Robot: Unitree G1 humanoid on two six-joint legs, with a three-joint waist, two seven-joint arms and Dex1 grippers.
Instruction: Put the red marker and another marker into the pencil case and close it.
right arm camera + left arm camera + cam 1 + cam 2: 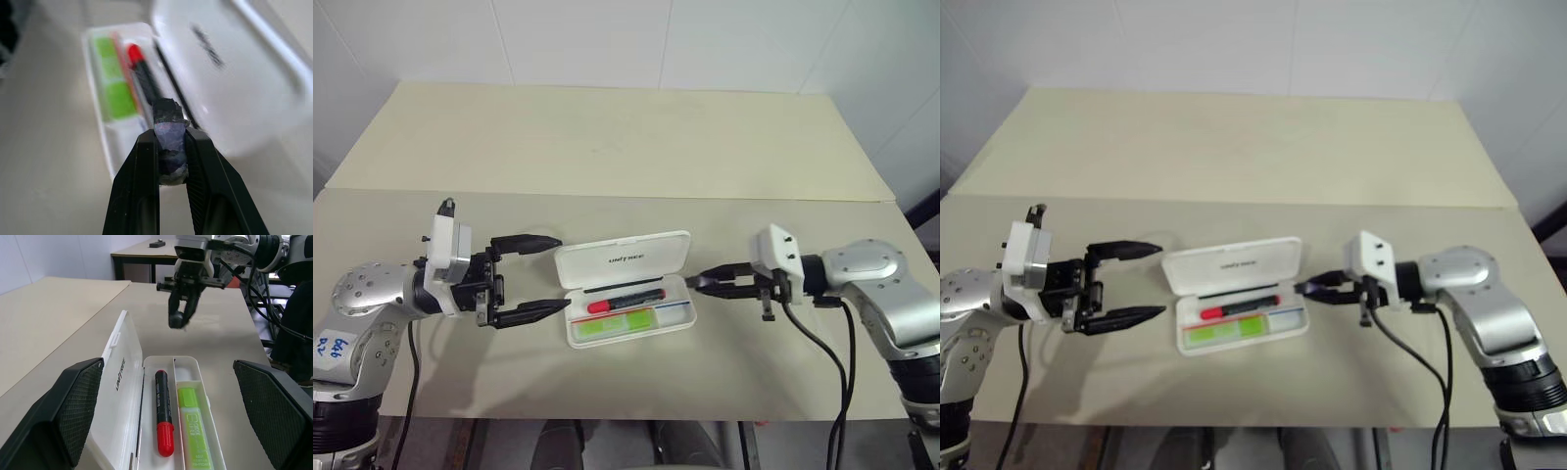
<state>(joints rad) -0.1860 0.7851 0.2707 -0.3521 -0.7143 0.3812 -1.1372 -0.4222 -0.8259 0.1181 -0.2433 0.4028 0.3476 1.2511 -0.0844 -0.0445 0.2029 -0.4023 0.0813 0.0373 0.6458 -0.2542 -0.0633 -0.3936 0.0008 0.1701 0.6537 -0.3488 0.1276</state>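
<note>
The pencil case (626, 289) lies open mid-bench, its lid raised toward 12 o'clock; the red marker (626, 299) and green marker (619, 321) already rest inside. Left pincer (536, 276), at 9 o'clock, released; right pincer (697, 281), at 3 o'clock, clenched empty. Closing remains.

"UNITREE" lettering on pencil case (625, 258) lid

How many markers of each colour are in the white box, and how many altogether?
Red marker: 1
Green marker: 1
Total: 2, both lying inside the open white box.
</note>
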